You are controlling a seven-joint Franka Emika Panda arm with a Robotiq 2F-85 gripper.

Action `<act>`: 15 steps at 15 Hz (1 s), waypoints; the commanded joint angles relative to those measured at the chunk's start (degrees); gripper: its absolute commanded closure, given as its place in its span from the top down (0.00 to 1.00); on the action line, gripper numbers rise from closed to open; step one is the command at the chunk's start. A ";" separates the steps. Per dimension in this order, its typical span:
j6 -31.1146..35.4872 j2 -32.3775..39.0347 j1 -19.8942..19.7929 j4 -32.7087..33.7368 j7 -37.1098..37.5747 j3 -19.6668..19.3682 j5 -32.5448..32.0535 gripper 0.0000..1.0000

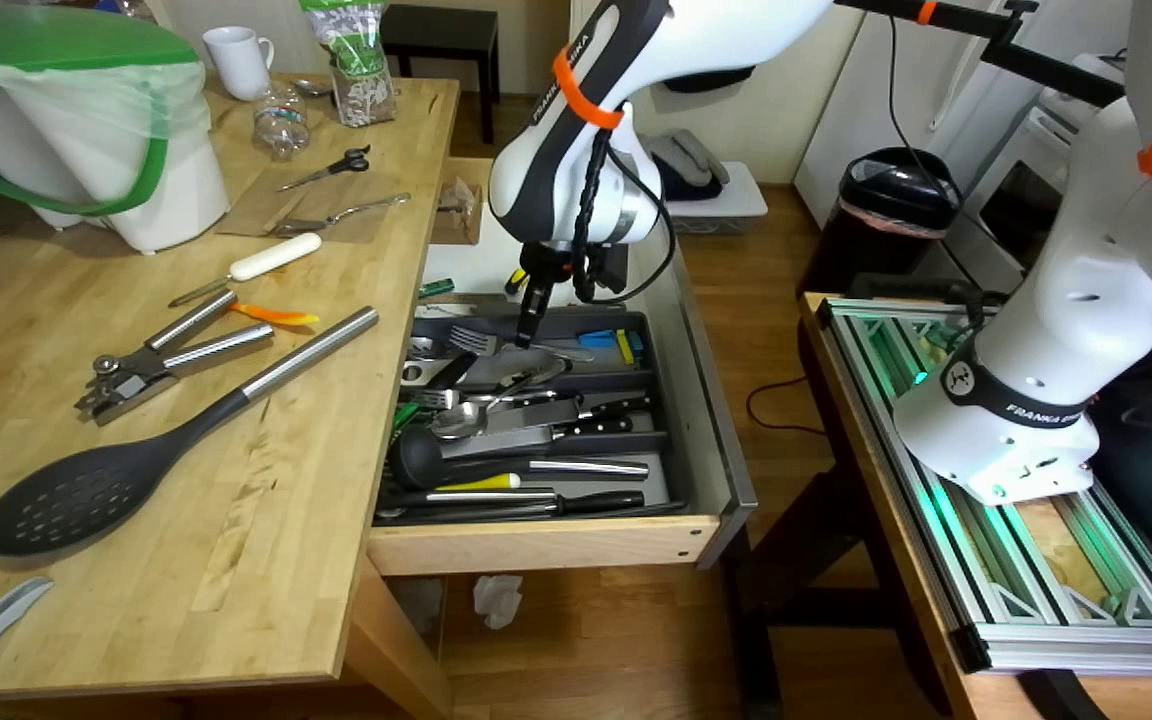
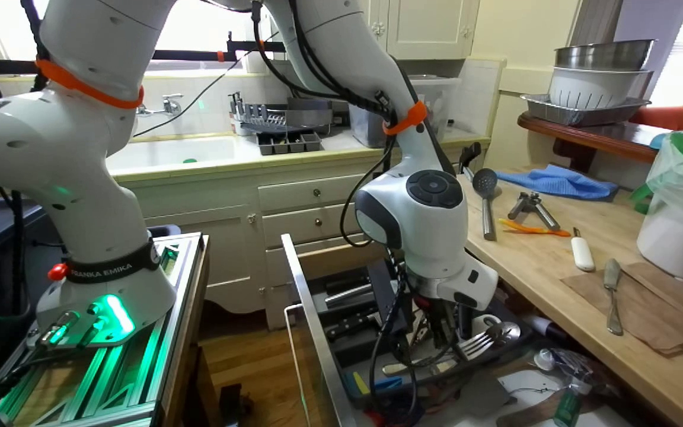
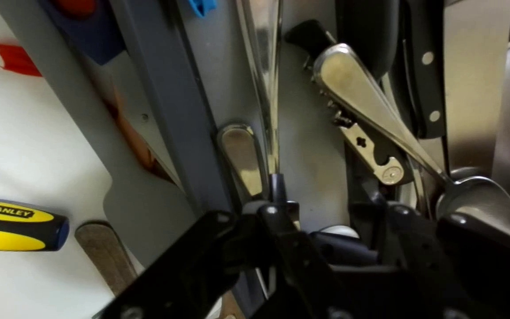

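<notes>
The gripper [image 1: 527,335] is pointing into the gray tray [image 3: 310,146], its fingers [image 3: 281,230] standing apart with no visible grip. In the wrist view, a thin metal utensil [image 3: 268,88] is lying at their eleven o'clock, apparently confined by the divider [image 3: 168,88]; a spoon [image 3: 390,116], bowl at three o'clock, is seemingly resting propped on the folding tool [image 3: 370,155].

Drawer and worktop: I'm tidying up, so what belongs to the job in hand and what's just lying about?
Likely in the job, by closeness: tool, cutlery tray, fork.
Apparently just lying about: slotted spoon, scissors, white mug, plastic bottle.
</notes>
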 commanded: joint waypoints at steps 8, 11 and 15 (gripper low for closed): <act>4.32 8.05 4.59 5.55 2.86 -3.66 -3.26 0.24; 4.63 9.29 5.72 6.48 2.98 -4.48 -3.50 0.27; 4.29 10.35 6.44 7.51 2.59 -4.76 -3.05 0.20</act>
